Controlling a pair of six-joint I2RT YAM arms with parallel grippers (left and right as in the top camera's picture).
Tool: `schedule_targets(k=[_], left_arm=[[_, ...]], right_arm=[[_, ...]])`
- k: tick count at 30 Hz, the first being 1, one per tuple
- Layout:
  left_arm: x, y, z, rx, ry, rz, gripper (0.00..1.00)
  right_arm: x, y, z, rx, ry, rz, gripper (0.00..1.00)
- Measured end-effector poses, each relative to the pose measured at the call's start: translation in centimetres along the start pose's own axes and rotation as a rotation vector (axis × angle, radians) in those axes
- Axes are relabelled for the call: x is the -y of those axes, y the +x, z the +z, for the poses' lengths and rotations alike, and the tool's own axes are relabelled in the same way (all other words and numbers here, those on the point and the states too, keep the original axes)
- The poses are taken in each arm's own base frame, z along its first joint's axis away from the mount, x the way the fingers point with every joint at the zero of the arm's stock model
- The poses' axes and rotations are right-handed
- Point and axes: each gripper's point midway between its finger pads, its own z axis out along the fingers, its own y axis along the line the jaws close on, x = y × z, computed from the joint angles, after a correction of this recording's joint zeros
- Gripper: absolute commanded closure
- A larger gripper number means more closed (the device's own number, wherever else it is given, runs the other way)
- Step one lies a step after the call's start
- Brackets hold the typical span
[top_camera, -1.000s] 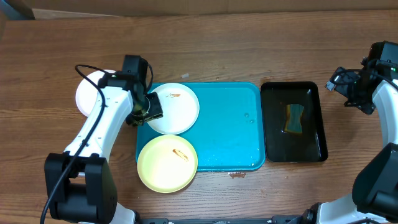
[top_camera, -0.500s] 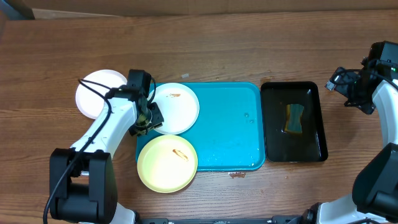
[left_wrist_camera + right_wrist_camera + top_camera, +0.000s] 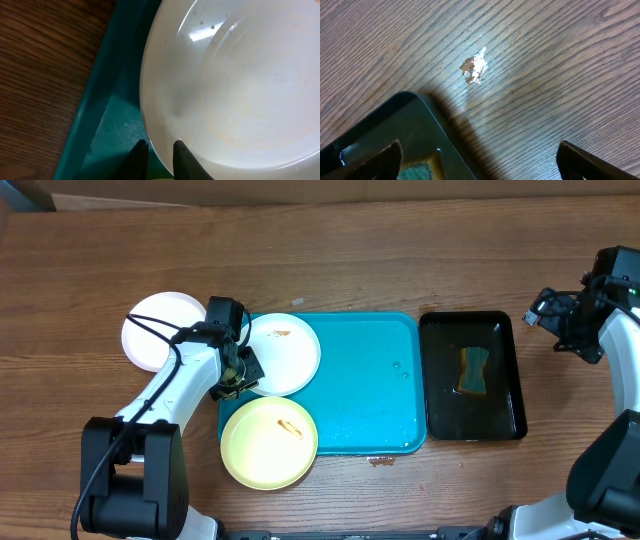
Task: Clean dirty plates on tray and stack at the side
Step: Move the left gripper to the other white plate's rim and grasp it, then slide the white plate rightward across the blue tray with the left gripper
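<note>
Left end effector [image 3: 160, 159] is closing on the smeared white plate [image 3: 283, 352] on the tray [image 3: 370, 380]; clean plate [image 3: 150, 330] sits upper left (two remain); right end effector [image 3: 480, 162] gapes.

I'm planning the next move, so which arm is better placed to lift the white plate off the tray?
Left. The left fingers straddle the rim of the white plate on the tray. The right fingers hang open over the table beyond the black tray, far from any plate.

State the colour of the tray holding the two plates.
The tray is turquoise-blue, best seen in the overhead view.
</note>
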Motion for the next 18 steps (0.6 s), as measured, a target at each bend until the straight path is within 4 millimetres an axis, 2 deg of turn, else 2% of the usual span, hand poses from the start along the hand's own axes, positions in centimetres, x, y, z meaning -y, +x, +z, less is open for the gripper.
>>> schedule_targets(k=[5, 11, 18], left_arm=[[-0.1, 0.1, 0.3, 0.002, 0.002, 0.000, 0.80], [-0.3, 0.4, 1.1, 0.007, 0.005, -0.003, 0.96], [1.1, -0.9, 1.1, 0.058, 0.070, 0.002, 0.96]], right_arm=[[0.0, 0.0, 0.0, -0.001, 0.001, 0.000, 0.00], [0.0, 0.0, 0.0, 0.000, 0.000, 0.000, 0.00], [0.0, 0.0, 0.0, 0.000, 0.000, 0.000, 0.00]])
